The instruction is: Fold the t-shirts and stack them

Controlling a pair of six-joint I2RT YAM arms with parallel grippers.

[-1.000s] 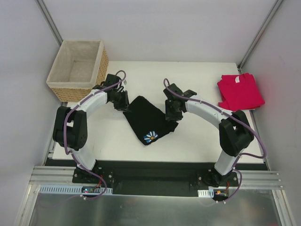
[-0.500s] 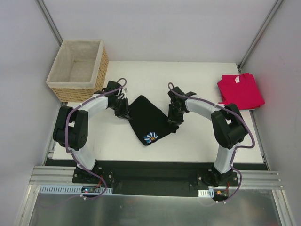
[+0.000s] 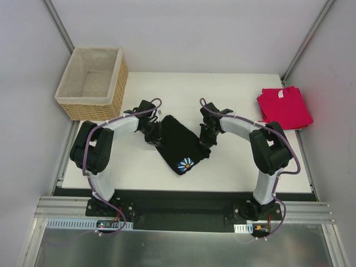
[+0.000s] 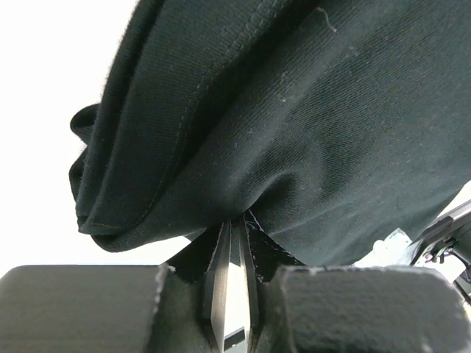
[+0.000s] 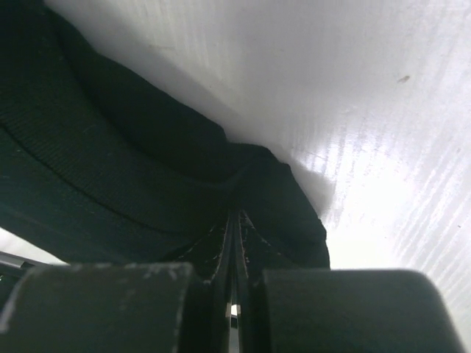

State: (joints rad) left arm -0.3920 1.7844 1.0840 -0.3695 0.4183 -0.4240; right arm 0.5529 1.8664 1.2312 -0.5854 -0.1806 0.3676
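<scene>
My left gripper (image 4: 235, 246) and right gripper (image 5: 235, 232) are each pinched tight on an edge of the black shirt (image 3: 179, 143), which lies mid-table (image 3: 233, 89) between my arms. The red shirt (image 3: 283, 108) lies at the far right edge.

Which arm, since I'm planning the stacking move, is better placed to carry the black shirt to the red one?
Right, probably. The right gripper is shut on the black shirt, and the red shirt lies nearer it; the left gripper grips the shirt's opposite edge.
</scene>
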